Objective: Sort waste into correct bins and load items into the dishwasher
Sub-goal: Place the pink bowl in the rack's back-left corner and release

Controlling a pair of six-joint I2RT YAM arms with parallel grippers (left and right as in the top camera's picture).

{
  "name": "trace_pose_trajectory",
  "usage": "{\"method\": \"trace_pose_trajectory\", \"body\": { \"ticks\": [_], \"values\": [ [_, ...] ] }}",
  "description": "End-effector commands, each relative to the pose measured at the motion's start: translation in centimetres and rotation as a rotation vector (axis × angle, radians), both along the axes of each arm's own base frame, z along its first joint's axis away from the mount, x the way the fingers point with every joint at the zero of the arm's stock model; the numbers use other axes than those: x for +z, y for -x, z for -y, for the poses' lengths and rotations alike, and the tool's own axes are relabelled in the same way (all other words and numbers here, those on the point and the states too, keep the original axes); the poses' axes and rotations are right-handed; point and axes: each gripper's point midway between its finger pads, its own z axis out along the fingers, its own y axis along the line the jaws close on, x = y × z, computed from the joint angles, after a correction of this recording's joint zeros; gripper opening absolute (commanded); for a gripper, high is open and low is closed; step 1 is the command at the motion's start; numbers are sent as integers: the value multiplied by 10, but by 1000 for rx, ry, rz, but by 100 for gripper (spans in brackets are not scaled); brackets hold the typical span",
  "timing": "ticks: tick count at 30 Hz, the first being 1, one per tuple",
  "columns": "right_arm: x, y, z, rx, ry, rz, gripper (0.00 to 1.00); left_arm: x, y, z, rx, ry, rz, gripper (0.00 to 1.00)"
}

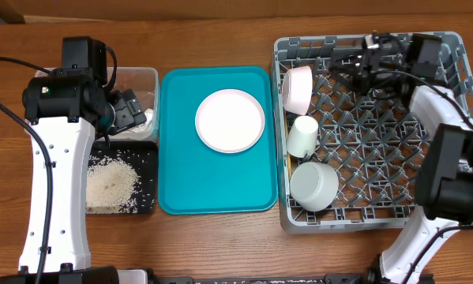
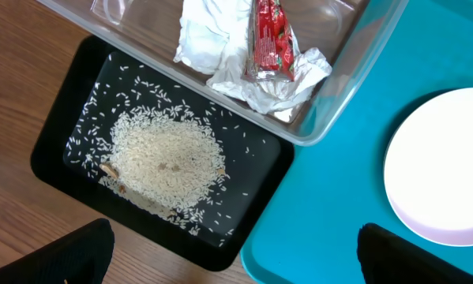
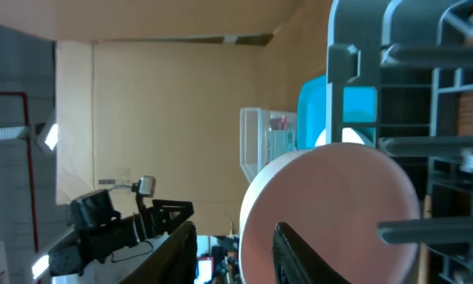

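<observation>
My left gripper [image 1: 129,110] [image 2: 240,264] hangs open over the far edge of the black tray [image 2: 62,150], which holds loose rice [image 2: 165,162] [image 1: 110,183]. The clear tub [image 2: 339,95] [image 1: 145,75] holds crumpled tissue [image 2: 220,39] and a red wrapper [image 2: 272,39]. The round plate [image 1: 230,120] [image 2: 449,173] lies on the teal tray [image 1: 181,181]. In the grey dish rack [image 1: 354,223] [image 3: 457,142], my right gripper [image 1: 339,67] [image 3: 236,256] is closing just beside the pink cup [image 1: 298,88] [image 3: 339,197], which lies on its side.
A white cup [image 1: 303,136] and a white bowl [image 1: 313,185] sit upside down along the rack's left side. The right arm reaches in over the rack's far right corner. Bare wooden table [image 1: 220,244] lies in front of the trays.
</observation>
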Motion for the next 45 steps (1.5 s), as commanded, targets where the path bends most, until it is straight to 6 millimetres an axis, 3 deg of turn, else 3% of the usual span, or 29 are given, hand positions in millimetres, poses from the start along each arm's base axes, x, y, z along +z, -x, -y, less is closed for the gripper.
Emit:
{"method": "trace_pose_trajectory", "body": {
  "ticks": [1, 4, 7, 10, 16, 19, 23, 30, 35, 45],
  "values": [
    [19, 6, 12, 4, -14, 61, 28, 2, -2, -1, 4, -6, 7, 100],
    [45, 9, 13, -18, 26, 136, 18, 2, -2, -1, 4, -6, 7, 100],
    [71, 9, 5, -68, 101, 202, 16, 2, -2, -1, 4, -6, 8, 100],
    [81, 7, 3, -192, 241, 198, 13, 2, -2, -1, 4, -6, 8, 100],
    [62, 18, 31, -505, 762, 102, 11, 2, -2, -1, 4, -6, 7, 100],
    [64, 32, 12, -451, 923, 189, 11, 2, -2, -1, 5, -6, 7, 100],
    [52, 51, -39, -256, 994, 281, 11, 2, -2, -1, 4, -6, 7, 100],
    [34, 67, -77, -178, 1128, 306, 10, 2, -2, -1, 5, -6, 7, 100],
    [18, 80, -85, -117, 1153, 255, 10, 2, -2, -1, 4, -6, 7, 100],
    [-43, 74, -84, -33, 1217, 129, 11, 2, -2, -1, 4, -6, 7, 100]
  ]
}}
